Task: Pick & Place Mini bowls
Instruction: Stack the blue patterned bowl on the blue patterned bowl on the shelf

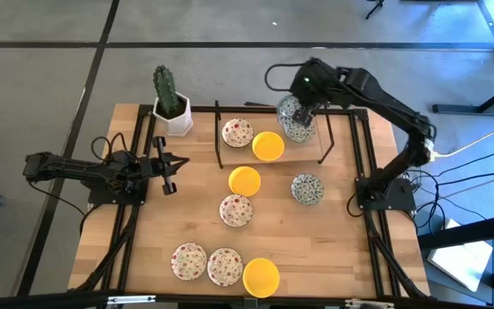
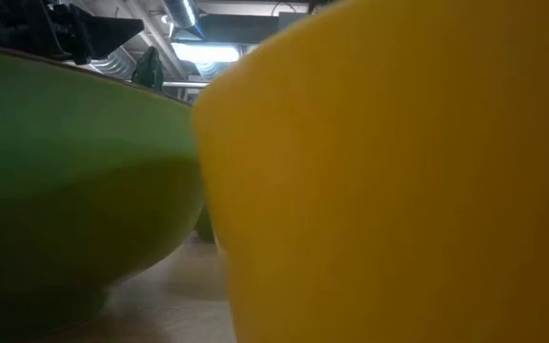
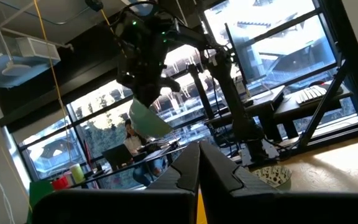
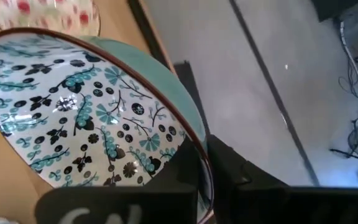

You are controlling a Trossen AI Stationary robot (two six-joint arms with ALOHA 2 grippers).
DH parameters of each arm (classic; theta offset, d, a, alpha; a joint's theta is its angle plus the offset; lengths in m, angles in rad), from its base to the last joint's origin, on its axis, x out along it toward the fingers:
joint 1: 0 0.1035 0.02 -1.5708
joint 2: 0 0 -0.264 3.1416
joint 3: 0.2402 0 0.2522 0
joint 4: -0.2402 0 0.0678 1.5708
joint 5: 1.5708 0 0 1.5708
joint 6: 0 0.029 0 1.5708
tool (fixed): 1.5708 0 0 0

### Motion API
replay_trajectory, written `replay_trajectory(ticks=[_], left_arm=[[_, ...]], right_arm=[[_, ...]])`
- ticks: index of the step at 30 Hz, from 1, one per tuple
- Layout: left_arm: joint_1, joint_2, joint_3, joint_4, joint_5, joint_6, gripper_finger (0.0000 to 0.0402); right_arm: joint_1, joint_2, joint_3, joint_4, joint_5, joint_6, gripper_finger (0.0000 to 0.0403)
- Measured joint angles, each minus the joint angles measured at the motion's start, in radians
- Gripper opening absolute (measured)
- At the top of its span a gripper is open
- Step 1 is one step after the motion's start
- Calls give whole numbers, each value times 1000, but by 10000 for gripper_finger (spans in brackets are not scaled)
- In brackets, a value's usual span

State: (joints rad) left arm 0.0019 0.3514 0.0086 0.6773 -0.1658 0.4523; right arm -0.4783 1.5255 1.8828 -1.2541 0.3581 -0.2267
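My right pincer clamped on rim of patterned bowl, above black rack; lower level, release gently; left pincer shut, empty

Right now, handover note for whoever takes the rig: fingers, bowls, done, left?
Right gripper: fingers shut on the green-patterned bowl, held over the back of the table, above the dark frame.
Left gripper: fingers shut, empty, waiting at the left side.
Inside the frame: one red-speckled bowl, one yellow bowl, one green-patterned bowl.
Left on the open table: a yellow, a red-speckled and a green-patterned bowl mid-table; two red-speckled and a yellow along the front edge.
Next, probably: set down the held bowl, then fetch the rest.
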Motion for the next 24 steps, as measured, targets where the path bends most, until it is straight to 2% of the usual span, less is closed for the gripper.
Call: replay_trajectory(ticks=[4, 6, 8, 13, 19, 24], left_arm=[[0, 0, 0, 0, -1, 17, 5], [0, 0, 0, 0, -6, 16, 7], [0, 0, 0, 0, -11, 16, 7], [0, 0, 0, -1, -16, 6, 2], [0, 0, 0, -1, -53, 42, 5], [0, 0, 0, -1, -89, 49, 7]], right_arm=[[-82, 73, 10, -67, 27, -88, 14], [-119, 110, 9, -97, -17, -138, 14], [-148, 132, 8, -128, -107, -217, 14], [-195, 165, 9, -133, -219, -413, 14], [-233, 219, 9, -132, -280, -634, 14], [-267, 282, 9, -140, -290, -679, 14]])
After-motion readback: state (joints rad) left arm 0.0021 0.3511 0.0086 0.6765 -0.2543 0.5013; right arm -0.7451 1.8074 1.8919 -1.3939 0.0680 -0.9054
